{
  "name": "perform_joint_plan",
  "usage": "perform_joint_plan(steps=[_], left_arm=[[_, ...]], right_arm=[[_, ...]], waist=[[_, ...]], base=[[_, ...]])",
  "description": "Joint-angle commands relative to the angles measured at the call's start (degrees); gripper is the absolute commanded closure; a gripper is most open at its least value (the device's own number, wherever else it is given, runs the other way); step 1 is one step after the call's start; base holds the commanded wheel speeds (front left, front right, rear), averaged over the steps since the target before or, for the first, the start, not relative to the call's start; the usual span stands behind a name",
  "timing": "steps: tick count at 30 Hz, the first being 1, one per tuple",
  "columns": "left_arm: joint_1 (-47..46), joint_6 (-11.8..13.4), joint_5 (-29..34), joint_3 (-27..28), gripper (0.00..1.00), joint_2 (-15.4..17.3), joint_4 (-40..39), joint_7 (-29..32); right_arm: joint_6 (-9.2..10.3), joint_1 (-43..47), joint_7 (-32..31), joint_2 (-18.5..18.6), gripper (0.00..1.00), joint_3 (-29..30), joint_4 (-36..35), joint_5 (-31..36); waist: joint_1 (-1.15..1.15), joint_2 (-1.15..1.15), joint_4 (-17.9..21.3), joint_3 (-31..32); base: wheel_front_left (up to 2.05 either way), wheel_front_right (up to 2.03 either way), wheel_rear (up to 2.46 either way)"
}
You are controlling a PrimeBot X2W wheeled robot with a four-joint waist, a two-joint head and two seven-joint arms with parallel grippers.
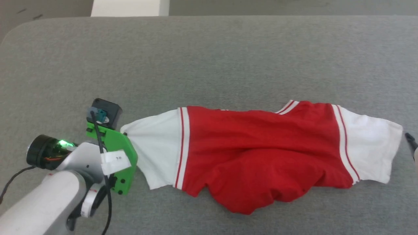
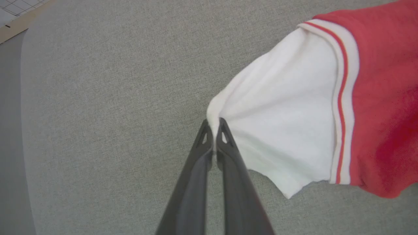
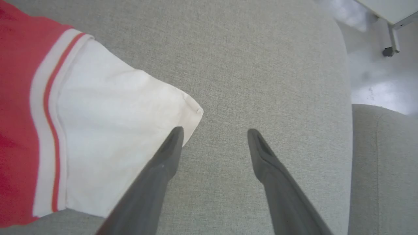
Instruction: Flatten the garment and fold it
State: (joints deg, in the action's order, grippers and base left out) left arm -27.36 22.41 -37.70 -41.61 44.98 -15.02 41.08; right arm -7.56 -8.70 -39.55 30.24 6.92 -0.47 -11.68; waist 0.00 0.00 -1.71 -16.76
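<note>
Toward the near edge of the tabletop [image 1: 209, 58] the rumpled shirt [image 1: 261, 153] lies with my left gripper [image 2: 214, 125] pinched on one sleeve tip and my right gripper [image 3: 215, 132] spread wide beside the other, so pulling now could drag it or slip this thin pinch.

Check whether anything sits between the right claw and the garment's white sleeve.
Nothing visible does. The open right claw hangs right at the corner of the garment sleeve, over bare grey padding.
</note>
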Motion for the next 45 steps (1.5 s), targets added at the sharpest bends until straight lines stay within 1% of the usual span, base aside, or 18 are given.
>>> perform_joint_plan(steps=[1,2,6,8,12,18,19,20,21,27,33,35,36,45], left_arm=[[-0.10,0.39,0.70,-0.15,1.00,0.17,-0.99,0.43],[-0.34,0.48,0.95,-0.37,1.00,0.09,-1.80,0.74],[-1.19,0.64,1.61,-1.06,1.00,-0.50,-4.09,1.59],[-1.62,0.64,1.97,-1.37,1.00,-0.73,-4.69,1.88],[-2.18,0.72,2.57,-1.90,1.00,-1.23,-5.18,2.17],[-2.38,1.06,2.98,-2.58,1.00,-2.17,-4.63,2.25],[-2.38,1.11,3.00,-2.66,1.00,-2.33,-4.53,2.25],[-2.40,1.14,3.03,-2.78,1.00,-2.53,-4.42,2.22],[-2.41,1.13,3.05,-2.86,1.00,-2.67,-4.27,2.14],[-1.86,1.00,2.68,-3.18,1.00,-3.01,-2.56,1.70],[-0.71,0.31,1.55,-3.04,1.00,-2.99,-0.64,0.35],[-0.31,0.02,0.96,-2.68,1.00,-2.90,0.04,-0.38],[0.00,-0.38,0.49,-2.21,1.00,-2.51,0.66,-1.26],[-1.41,-2.89,-0.67,1.35,1.00,-0.32,0.93,-6.10]], right_arm=[[0.08,-1.96,-3.62,1.00,0.00,-1.41,1.41,-1.24],[0.08,-3.17,-5.91,2.35,0.00,-2.49,2.19,-1.72],[0.08,-7.08,-11.57,4.94,0.00,-5.10,5.52,-3.73],[0.08,-8.55,-12.30,6.32,0.00,-6.44,6.83,-3.62],[0.08,-10.26,-13.42,7.62,0.00,-9.00,9.74,-4.04],[0.08,-9.99,-15.69,8.02,0.00,-13.16,12.02,-5.64],[0.08,-9.77,-15.89,8.00,0.27,-13.58,12.34,-5.64],[0.08,-9.44,-16.18,7.96,0.74,-14.07,12.70,-5.62],[0.08,-9.16,-16.36,7.92,1.00,-14.44,12.85,-5.67],[0.08,-8.44,-15.73,7.64,1.00,-15.14,12.98,-6.30],[0.08,-10.41,-10.10,9.27,1.00,-15.59,11.74,-7.93],[0.08,-11.52,-7.43,10.35,1.00,-16.28,10.97,-8.98],[0.08,-12.92,-4.38,11.65,1.00,-17.30,10.15,-10.64],[0.08,-18.85,5.83,18.24,1.00,-22.25,4.99,-18.61]], waist=[[0.00,0.00,-1.83,-1.39],[0.00,0.00,-2.34,-1.89],[0.00,0.00,-3.79,-3.58],[0.00,0.00,-4.44,-4.40],[0.00,0.00,-5.39,-5.71],[0.00,0.00,-6.29,-6.85],[0.00,0.00,-6.39,-6.93],[0.00,0.00,-6.52,-6.99],[0.00,0.00,-6.61,-6.99],[0.00,0.00,-6.31,-5.27],[0.00,0.00,-4.89,-0.43],[0.00,0.00,-4.26,1.63],[0.00,0.00,-3.50,4.01],[0.00,0.00,-1.04,11.95]], base=[[0.00,0.00,0.00],[0.00,0.00,0.00],[0.00,0.00,0.00],[0.00,0.00,0.00],[0.00,0.00,0.00],[0.00,0.00,0.00],[0.00,0.00,0.00],[0.00,0.00,0.00],[0.00,0.00,0.00],[0.00,0.00,0.00],[0.00,0.00,0.00],[0.00,0.00,0.00],[0.00,0.00,0.00],[0.00,0.00,0.00]])
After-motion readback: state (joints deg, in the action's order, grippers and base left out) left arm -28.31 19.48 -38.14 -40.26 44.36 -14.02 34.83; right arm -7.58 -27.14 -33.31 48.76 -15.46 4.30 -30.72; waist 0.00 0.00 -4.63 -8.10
